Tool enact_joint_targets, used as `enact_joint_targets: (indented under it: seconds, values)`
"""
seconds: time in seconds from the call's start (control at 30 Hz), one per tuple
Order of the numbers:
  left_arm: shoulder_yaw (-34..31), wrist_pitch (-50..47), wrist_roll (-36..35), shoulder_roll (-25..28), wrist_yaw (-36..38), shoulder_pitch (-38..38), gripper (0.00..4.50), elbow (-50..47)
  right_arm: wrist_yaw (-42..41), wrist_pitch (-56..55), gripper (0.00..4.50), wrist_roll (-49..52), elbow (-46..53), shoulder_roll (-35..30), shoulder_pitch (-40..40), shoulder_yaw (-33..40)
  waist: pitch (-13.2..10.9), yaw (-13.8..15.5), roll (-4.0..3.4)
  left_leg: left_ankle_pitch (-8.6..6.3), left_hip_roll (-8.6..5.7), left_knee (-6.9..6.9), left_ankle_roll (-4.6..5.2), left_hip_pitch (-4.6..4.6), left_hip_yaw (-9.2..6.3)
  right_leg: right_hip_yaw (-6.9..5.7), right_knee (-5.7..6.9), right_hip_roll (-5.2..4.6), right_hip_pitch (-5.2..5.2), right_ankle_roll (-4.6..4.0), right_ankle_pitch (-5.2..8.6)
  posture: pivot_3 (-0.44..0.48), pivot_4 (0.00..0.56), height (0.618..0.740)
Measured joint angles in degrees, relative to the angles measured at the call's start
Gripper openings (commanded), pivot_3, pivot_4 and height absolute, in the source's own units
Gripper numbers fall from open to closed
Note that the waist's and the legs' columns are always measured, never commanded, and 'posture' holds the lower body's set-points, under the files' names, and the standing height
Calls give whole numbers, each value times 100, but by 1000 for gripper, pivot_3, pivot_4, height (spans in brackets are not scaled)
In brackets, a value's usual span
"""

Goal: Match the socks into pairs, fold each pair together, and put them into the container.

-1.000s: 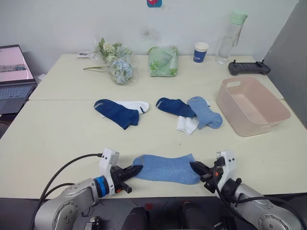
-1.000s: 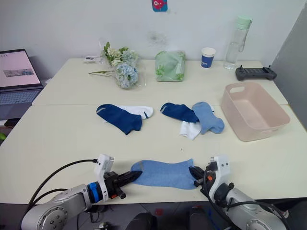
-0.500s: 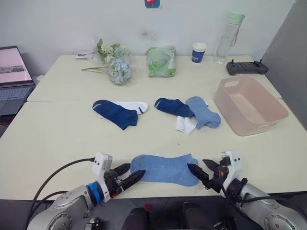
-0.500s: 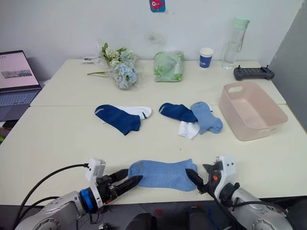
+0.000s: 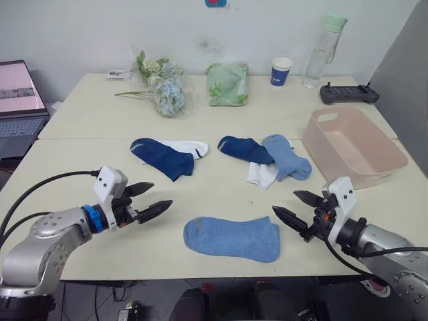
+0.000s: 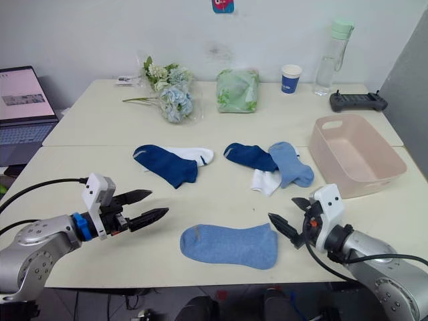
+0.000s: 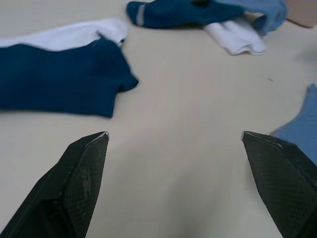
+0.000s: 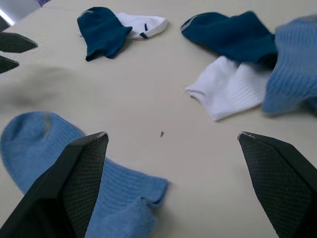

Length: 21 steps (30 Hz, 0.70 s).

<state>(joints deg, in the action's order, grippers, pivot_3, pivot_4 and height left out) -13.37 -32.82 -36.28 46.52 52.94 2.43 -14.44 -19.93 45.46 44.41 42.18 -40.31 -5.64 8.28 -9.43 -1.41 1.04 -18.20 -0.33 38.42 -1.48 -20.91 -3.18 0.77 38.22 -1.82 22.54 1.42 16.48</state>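
A light blue sock [image 5: 232, 239] lies flat near the table's front edge, held by nothing. My left gripper [image 5: 160, 194] hovers open to its left, and my right gripper [image 5: 285, 202] hovers open to its right; both are apart from it. Farther back on the left, a navy sock [image 5: 162, 157] lies over a white sock [image 5: 187, 146]. At mid-table another navy sock [image 5: 244, 149], a second light blue sock [image 5: 287, 157] and a white sock [image 5: 262, 174] overlap in a small heap. The pink container [image 5: 352, 145] stands empty on the right.
Along the back edge stand a flower bunch [image 5: 164, 90], a green bag [image 5: 227, 84], a blue paper cup [image 5: 281, 71], a water bottle [image 5: 322, 50] and a black controller [image 5: 348, 93]. A laptop [image 5: 17, 107] sits at the far left.
Both grippers were shut on the ends of the front light blue sock; they have opened, let go and drawn away to either side. The sock now lies flat.
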Motion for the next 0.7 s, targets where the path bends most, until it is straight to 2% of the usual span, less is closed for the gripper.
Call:
enact_joint_targets:
  seconds: [0.1, 0.23, 0.4, 0.53, 0.7]
  values:
    - [24, 1, -125, 198, 510, 481, 4478, 161, -293, -349, 4500, -516, 93, -358, -126, 2, 1, 7, 2, 1, 1, -27, 0, 4, -5, -8, -15, 2, -2, 0, 0, 0, 150, 740]
    - [94, -172, -435, 336, 1173, 976, 4478, 172, -470, -894, 4500, -1204, 149, -383, -494, -1, 1, 4, 2, 1, 2, -35, -1, 0, -2, -6, -23, 2, 1, 4, 2, 0, 150, 740]
    - [320, -287, -566, 492, 1684, 1326, 4478, 83, -472, -1588, 4500, -2332, -49, -476, -447, -107, 1, -22, 2, 1, -1, -32, -1, 7, 10, 5, -19, 1, -1, 4, 1, 0, 150, 740]
    - [546, -301, -567, 325, 1652, 1792, 4478, 26, -398, -2180, 4500, -3742, -877, -798, 115, -768, 0, -18, 3, 2, -1, -26, -2, 11, 6, 3, -15, 10, -7, 4, 0, 0, 150, 740]
    - [652, -512, -684, 209, 1456, 1985, 4478, -267, -495, -2447, 4500, -4620, -1785, -637, 1033, -1577, 0, -53, 3, 3, 4, -25, -3, 13, 10, 8, -10, 14, -4, 3, -1, 0, 150, 740]
